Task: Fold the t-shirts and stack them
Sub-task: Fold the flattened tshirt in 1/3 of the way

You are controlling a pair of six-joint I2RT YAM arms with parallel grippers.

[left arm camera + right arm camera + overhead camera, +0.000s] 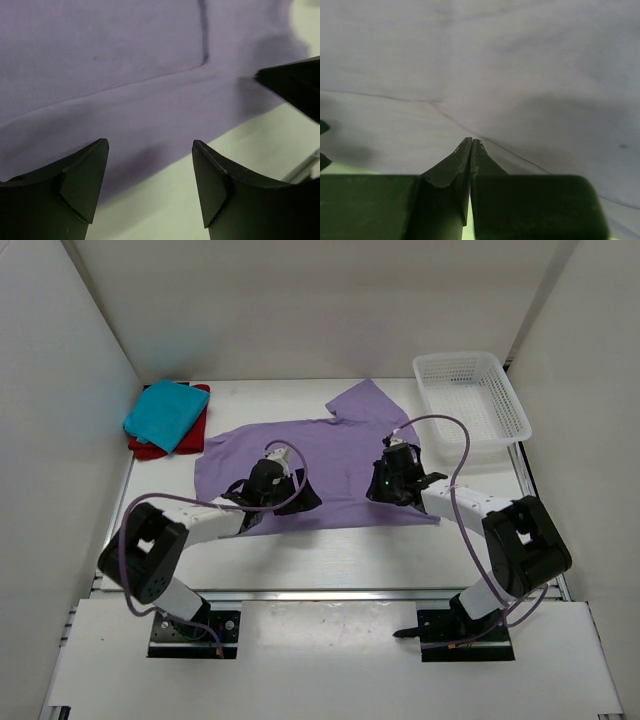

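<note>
Though unclear from top, wrist views show left fingers (75, 195) spread, right fingers (452, 172) clenched over lavender shirt (125, 60).

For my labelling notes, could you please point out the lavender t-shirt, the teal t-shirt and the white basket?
lavender t-shirt (340, 445): top view, middle of its body.
teal t-shirt (165, 412): top view, centre of the fold.
white basket (470, 400): top view, bare lattice floor.
</note>
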